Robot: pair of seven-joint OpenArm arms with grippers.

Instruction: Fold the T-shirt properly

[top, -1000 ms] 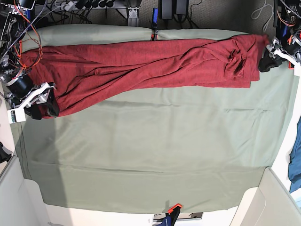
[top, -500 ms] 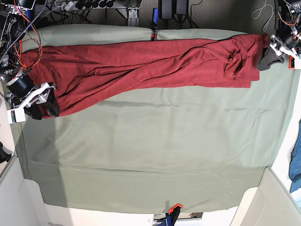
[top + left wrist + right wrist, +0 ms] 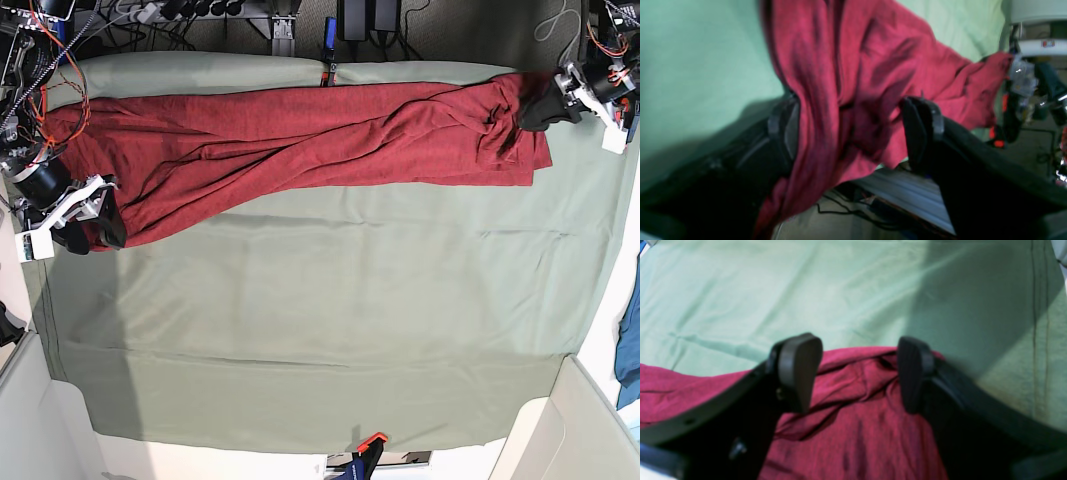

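The dark red T-shirt [image 3: 300, 140] lies stretched out in a long rumpled band across the far part of the sage-green table cloth [image 3: 350, 320]. At the shirt's far right corner my left gripper [image 3: 538, 108] stands open. In the left wrist view, bunched shirt fabric [image 3: 857, 66] runs between its spread fingers [image 3: 786, 133], with the left gripper [image 3: 853, 133] astride it. My right gripper [image 3: 95, 228] is at the shirt's near left corner, also open. In the right wrist view the right gripper [image 3: 857, 373] straddles a folded edge of the shirt [image 3: 857, 433], pads apart.
A small blue cloth [image 3: 630, 340] hangs past the table's right edge. Orange clamps pin the table cloth at the near edge [image 3: 370, 440] and far edge [image 3: 328, 72]. Cables and electronics [image 3: 40, 40] crowd the far left corner.
My left gripper has moved left and toward the far edge, onto the shirt's right corner, staying open. The right gripper has not moved.
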